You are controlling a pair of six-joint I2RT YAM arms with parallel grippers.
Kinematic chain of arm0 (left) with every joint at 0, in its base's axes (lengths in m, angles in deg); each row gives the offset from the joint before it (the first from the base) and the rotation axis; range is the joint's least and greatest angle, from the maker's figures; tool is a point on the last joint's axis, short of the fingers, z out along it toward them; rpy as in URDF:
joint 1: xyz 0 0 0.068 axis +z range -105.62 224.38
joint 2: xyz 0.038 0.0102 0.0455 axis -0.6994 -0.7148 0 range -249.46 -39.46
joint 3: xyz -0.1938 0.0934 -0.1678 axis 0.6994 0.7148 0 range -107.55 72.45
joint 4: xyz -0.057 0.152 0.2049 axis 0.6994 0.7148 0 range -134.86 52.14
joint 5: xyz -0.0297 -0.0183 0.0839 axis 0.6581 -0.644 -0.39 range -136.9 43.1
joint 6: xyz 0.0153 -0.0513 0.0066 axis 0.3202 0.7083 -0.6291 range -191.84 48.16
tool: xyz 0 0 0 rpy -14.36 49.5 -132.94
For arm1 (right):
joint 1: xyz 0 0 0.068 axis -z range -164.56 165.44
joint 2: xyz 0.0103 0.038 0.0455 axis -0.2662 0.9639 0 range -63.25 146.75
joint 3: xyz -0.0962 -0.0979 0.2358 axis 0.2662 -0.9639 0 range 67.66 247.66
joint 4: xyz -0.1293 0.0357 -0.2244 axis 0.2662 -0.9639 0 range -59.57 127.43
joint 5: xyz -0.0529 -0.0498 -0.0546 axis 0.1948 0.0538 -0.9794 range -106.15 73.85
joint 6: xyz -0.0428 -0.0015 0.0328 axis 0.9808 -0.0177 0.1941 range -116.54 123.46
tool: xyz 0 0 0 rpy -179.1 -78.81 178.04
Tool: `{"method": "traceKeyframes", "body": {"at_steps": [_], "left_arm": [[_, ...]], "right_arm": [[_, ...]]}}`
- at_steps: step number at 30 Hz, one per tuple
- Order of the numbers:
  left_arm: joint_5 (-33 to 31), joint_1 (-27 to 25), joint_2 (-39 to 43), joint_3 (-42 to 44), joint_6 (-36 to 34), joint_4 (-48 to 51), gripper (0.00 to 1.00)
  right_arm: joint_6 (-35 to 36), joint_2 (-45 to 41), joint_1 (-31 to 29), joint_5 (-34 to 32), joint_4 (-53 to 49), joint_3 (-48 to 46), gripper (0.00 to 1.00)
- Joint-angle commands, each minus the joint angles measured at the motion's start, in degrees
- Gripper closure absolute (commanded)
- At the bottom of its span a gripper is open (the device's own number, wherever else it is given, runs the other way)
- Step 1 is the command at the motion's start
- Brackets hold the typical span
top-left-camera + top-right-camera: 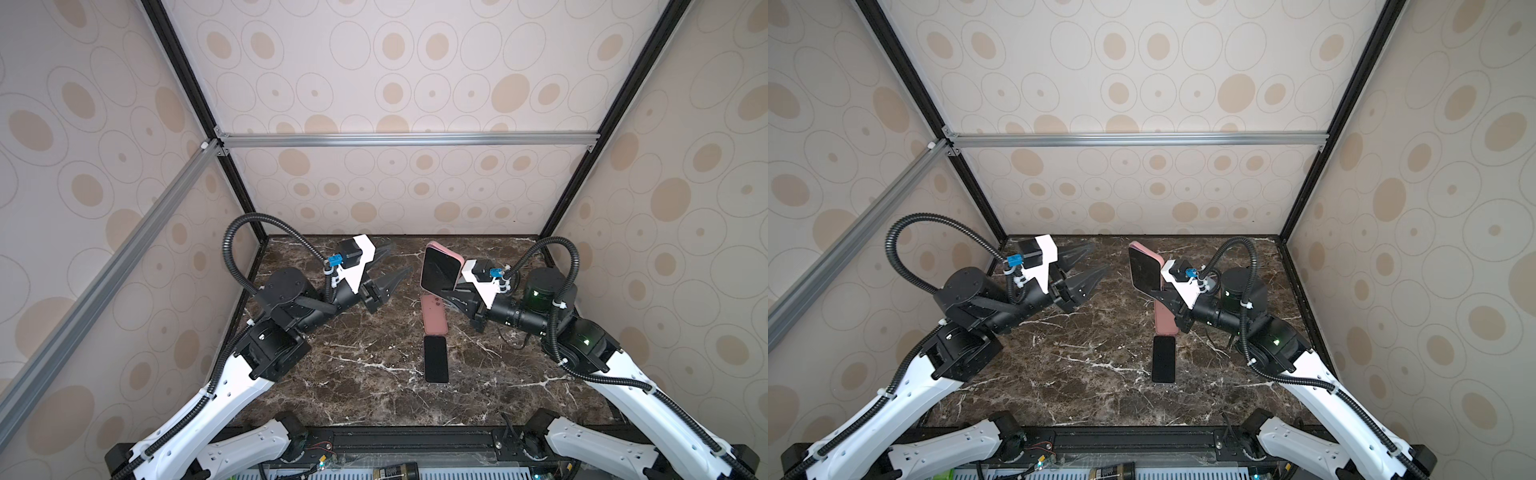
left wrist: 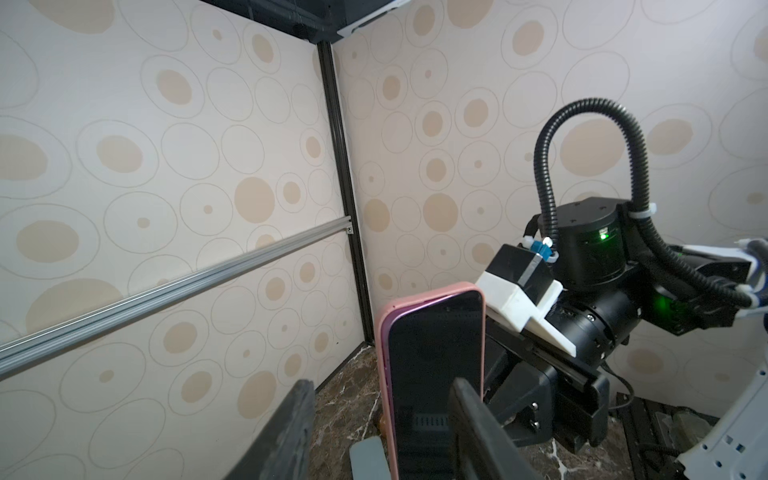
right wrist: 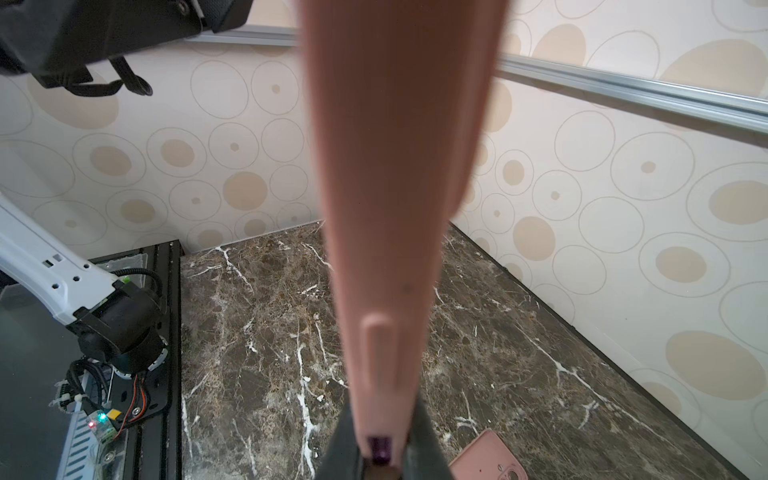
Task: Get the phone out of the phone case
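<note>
Nearest, at the bottom edge of a top view, a black-and-gold pack (image 1: 395,471) carries print too small to read. Above it on the marble table (image 1: 332,374), right of centre, a bare phone (image 1: 436,359) lies flat with its screen up and its long axis running up the frame. Just beyond its far end lies an empty case (image 1: 433,318), pink, with the camera cut-out at its upper end. Neither shows a readable brand.

The task's thing sits higher, centre-right in both top views. It is a phone (image 1: 440,270) seated in its pink case (image 1: 445,249), off the table, long axis roughly upright, dark screen facing frame-left. The right claw (image 1: 451,296) is clamped on the case's lower end. In the right wrist view its fingers (image 3: 424,444) pinch either side of the case's button edge.

The left claw (image 1: 402,257) hovers just left of the screen at much the same level. Its fingers are apart with nothing between them, and the tips point at the glass across a strip of bare table. In the left wrist view the screen stands straight ahead in the lower centre, ringed by the pink rim, and no logo shows on it.

The coming move likely turns on that facing. The left claw is free and nearer the screen, and the phone's upper end stands clear of the right fingers. That leaves the top rim as the probable place to start working phone and case apart.

Farthest back, the spotted wall (image 1: 415,187) bears no writing.
</note>
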Motion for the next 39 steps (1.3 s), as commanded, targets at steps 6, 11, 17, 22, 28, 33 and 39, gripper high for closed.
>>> {"method": "traceKeyframes", "body": {"at_steps": [6,11,17,22,28,33,39], "left_arm": [[-7.6,-5.1,-1.6,-1.3,-10.9,0.8,0.49],[-10.3,-6.8,-2.0,-0.4,-13.0,-0.2,0.49],[-12.1,-8.1,-2.8,-0.1,-14.6,-0.7,0.52],[-12.8,-8.9,-3.4,-0.4,-15.3,-0.3,0.56],[-13.4,-9.4,-3.8,-0.6,-15.7,-0.3,0.56],[-13.9,-9.6,-4.0,-0.5,-15.9,-0.3,0.57],[-14.1,-9.7,-4.2,-0.5,-15.9,-0.1,0.57]], "right_arm": [[1.3,1.6,-0.4,1.7,-0.8,3.8,1.00],[0.5,1.5,-0.4,1.9,1.9,2.0,1.00],[0.9,1.9,-0.3,3.6,1.8,1.7,1.00],[1.4,2.1,-0.5,4.3,1.3,1.7,1.00],[1.8,2.6,-0.5,5.1,0.2,2.2,1.00],[1.9,2.7,-0.6,5.8,0.0,2.2,1.00],[2.1,2.6,-0.6,6.8,0.0,2.2,1.00]]}}
